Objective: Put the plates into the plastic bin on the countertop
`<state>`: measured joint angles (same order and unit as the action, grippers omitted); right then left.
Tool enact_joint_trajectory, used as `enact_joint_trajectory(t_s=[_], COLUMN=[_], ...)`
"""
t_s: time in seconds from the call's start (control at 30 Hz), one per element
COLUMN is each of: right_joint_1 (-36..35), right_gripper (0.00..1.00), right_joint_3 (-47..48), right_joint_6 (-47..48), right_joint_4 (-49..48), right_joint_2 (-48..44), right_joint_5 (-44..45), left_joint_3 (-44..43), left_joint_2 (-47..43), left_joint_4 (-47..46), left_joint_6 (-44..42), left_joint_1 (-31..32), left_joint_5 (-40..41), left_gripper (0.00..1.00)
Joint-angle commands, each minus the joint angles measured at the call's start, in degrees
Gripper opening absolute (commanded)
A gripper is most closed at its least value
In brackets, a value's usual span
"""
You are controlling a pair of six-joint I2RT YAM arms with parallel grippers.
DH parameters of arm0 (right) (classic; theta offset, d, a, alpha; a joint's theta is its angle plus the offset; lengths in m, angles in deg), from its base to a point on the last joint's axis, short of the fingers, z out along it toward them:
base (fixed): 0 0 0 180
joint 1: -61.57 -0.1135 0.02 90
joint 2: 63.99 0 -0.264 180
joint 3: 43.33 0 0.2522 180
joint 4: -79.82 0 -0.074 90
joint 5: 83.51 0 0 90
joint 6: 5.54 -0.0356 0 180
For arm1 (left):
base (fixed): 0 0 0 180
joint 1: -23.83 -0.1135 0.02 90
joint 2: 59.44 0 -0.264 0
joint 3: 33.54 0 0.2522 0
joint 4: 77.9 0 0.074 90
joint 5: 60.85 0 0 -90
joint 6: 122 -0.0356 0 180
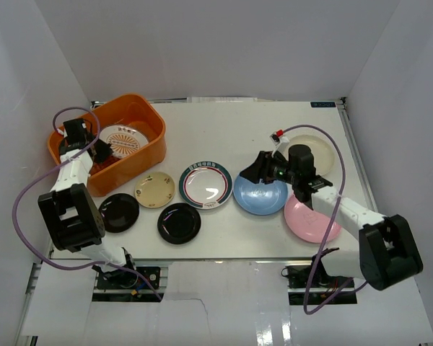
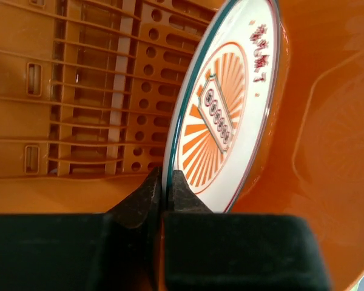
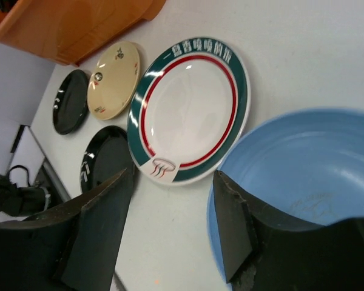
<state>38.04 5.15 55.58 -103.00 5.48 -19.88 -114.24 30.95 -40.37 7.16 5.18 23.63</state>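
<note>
The orange plastic bin (image 1: 150, 115) stands at the back left of the white countertop (image 1: 231, 122). My left gripper (image 1: 102, 150) is inside it, shut on the rim of the orange-patterned white plate (image 1: 123, 137). In the left wrist view the gripper (image 2: 165, 189) holds the plate (image 2: 230, 115) tilted on edge above the bin's slotted bottom (image 2: 85, 91). My right gripper (image 1: 254, 170) is open and empty over the left edge of the light blue plate (image 1: 263, 196). In the right wrist view the gripper (image 3: 176, 206) has one finger over that plate (image 3: 303, 163).
On the counter lie a green-rimmed white plate (image 1: 206, 184), a tan plate (image 1: 154, 189), two black plates (image 1: 119, 212) (image 1: 179, 223), a pink plate (image 1: 310, 220) under the right arm and a cream plate (image 1: 321, 153) behind it. White walls close in both sides.
</note>
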Motion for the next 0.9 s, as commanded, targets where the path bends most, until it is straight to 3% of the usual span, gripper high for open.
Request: enact_joint_trajectory(t_s=[0.0, 0.07, 0.1, 0.27, 0.3, 0.43, 0.63, 0.87], right_joint_1=[-1.6, -1.78, -1.78, -2.13, -2.57, -3.54, -4.24, -5.03], right_gripper=[0.59, 0.57, 0.57, 0.58, 0.58, 0.63, 0.68, 0.59], right_joint_3=[8.33, 11.14, 14.99, 28.62, 32.91, 40.23, 47.71, 52.37], right_joint_6=[6.72, 8.22, 10.23, 15.07, 16.91, 19.47, 20.97, 21.15], right_joint_4=[2.25, 2.86, 4.09, 15.04, 16.39, 21.93, 26.5, 29.93], right_joint_2=[5.92, 11.28, 13.13, 27.61, 29.3, 38.52, 47.14, 53.13], right_joint_5=[3.34, 3.34, 2.65, -0.96, -1.66, -1.58, -1.23, -3.52], left_joint_3=[-3.73, -3.64, -3.64, -3.64, -3.64, -3.73, -1.62, 3.29], left_joint_2=[-0.39, 0.05, 0.05, -0.91, -1.09, -3.19, -14.0, -26.92], left_joint_4=[-1.53, -1.53, -1.45, -1.71, -1.71, -1.71, -5.13, -6.28], left_joint_6=[-2.94, -3.47, -3.82, -5.23, -5.49, -5.93, -5.14, -6.89], left_joint_1=[-0.15, -0.24, -0.24, -0.24, -0.24, -0.24, 1.07, 9.59], left_joint_5=[-1.16, -0.9, -0.81, 0.33, 0.33, -0.02, -2.48, -4.05], left_gripper=[0.17, 0.32, 0.45, 0.68, 0.79, 0.98, 0.98, 0.98])
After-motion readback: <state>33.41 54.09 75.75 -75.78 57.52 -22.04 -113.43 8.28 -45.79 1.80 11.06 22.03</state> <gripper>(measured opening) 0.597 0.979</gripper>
